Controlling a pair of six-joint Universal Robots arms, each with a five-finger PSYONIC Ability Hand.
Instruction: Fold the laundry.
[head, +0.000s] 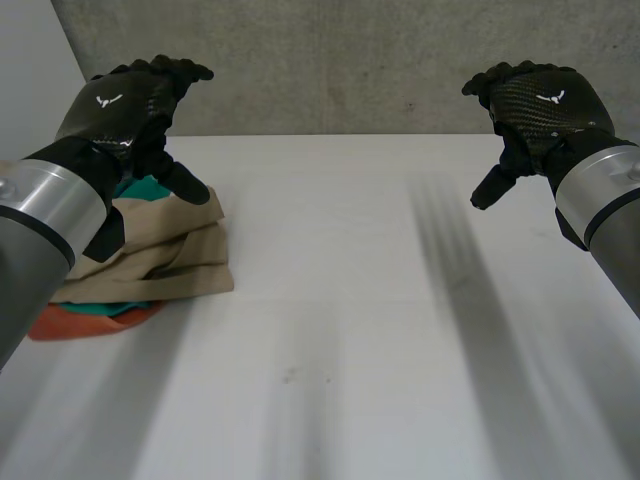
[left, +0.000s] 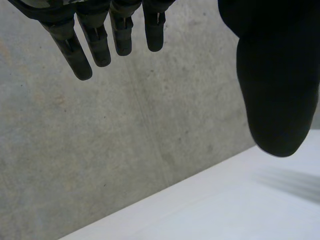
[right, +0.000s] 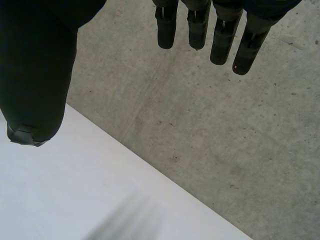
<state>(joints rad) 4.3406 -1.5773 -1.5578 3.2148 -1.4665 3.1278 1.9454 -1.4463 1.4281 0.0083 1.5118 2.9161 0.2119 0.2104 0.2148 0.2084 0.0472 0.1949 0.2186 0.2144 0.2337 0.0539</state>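
At nine o'clock on tabletop, left robot hand, fingers relaxed and empty, hides part of clothes stack; right robot hand likewise, at two o'clock

Bright, diffuse light lies evenly on the white worktop and the concrete wall. The left hand and right hand stay dark, a faint sheen on their backs.
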